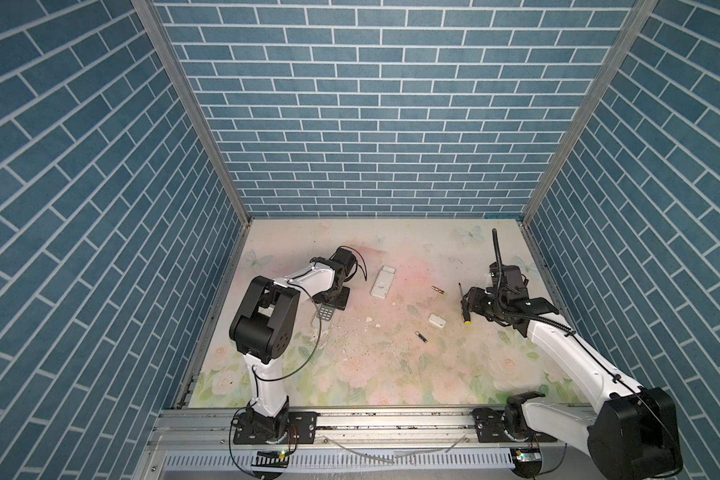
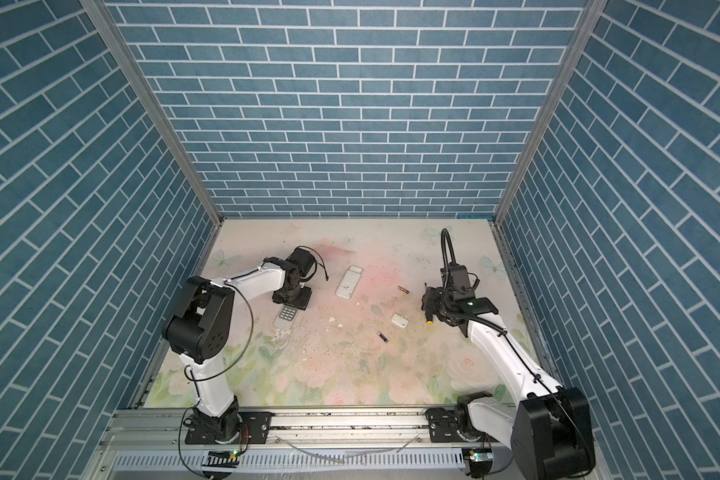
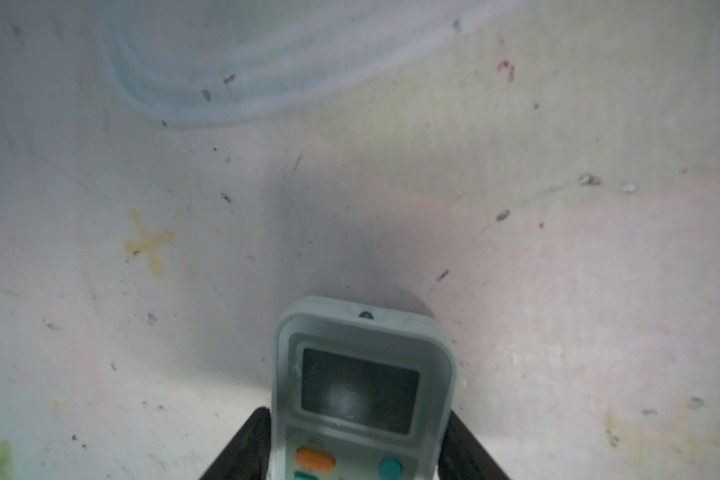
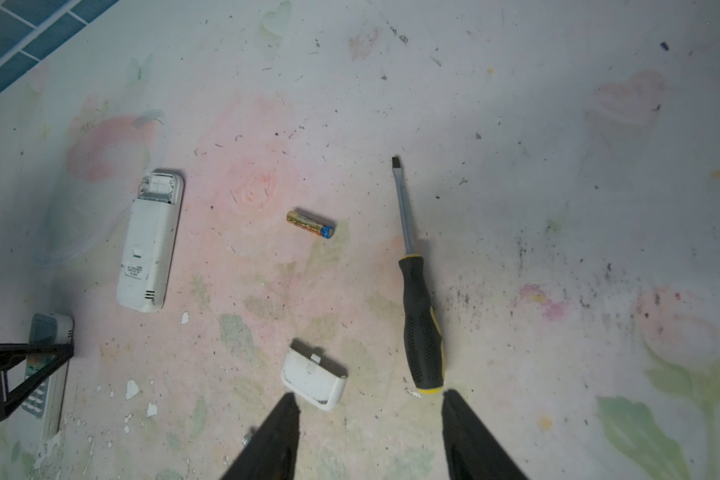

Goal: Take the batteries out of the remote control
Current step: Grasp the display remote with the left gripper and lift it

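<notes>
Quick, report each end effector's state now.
Left end effector: part open around the grey remote, not yet gripping its sides.
Right end effector: open, holding nothing.

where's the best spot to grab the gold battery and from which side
Grip the gold battery mid-length, across its slim round body, coming straight down from above: it lies flat on the table with bare space along both long sides.

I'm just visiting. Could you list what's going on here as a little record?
left gripper: part open around grey remote, not yet gripping
right gripper: open, empty
white remote: face down, battery bay uncovered
loose batteries: copper battery and black battery, on the table
cover: lying beside the screwdriver
</notes>
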Controlling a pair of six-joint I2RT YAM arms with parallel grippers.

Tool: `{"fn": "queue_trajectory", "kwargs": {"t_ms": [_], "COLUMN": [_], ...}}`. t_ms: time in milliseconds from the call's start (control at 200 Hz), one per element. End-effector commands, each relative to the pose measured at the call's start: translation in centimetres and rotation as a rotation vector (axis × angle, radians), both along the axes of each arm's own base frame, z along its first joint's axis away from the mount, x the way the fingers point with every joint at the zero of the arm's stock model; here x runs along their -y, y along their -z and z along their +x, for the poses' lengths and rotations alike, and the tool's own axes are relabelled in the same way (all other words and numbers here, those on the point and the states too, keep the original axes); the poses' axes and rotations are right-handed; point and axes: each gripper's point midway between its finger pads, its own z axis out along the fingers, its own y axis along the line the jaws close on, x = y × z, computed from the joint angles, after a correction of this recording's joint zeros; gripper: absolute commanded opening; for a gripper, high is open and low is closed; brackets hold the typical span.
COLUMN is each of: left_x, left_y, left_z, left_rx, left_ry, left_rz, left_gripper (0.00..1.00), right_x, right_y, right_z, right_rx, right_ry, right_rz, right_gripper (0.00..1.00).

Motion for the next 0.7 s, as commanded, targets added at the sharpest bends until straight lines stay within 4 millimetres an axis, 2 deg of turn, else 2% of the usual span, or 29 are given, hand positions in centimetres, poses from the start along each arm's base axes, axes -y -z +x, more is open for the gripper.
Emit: {"fn": "queue_trajectory", "kwargs": {"t_ms": [0,85,300,695], "left_x": [-0.9,-1.0,-1.0,-1.0], "left_y": [2.4,2.8,3.6,4.4], "left_z": [-1.2,-1.2,-1.3,-1.1], "left_rx": [-0.076,-0.084,-0.103,-0.14], "left_ry": [-0.023,-0.033,-0.05,-0.083], "left_rz": [-0.016,-0.035,-0.069,-0.119], "left_gripper": [0.49,0.49,0.6,0.61], "right_x": [-0.5,-0.6,-1.0,-1.9], "right_y": [-2.2,-2.5,-3.4,-4.6], "right_z": [0.6,0.6,0.6,0.7], "right_rx": [0.045,0.048,0.061,0.08], "right_ry": [-0.019,-0.023,-0.035,-0.057], "right_rz": [-0.002,-0.007,-0.019,-0.03], "right_gripper": [0.56,0.56,0.56,0.56]}}
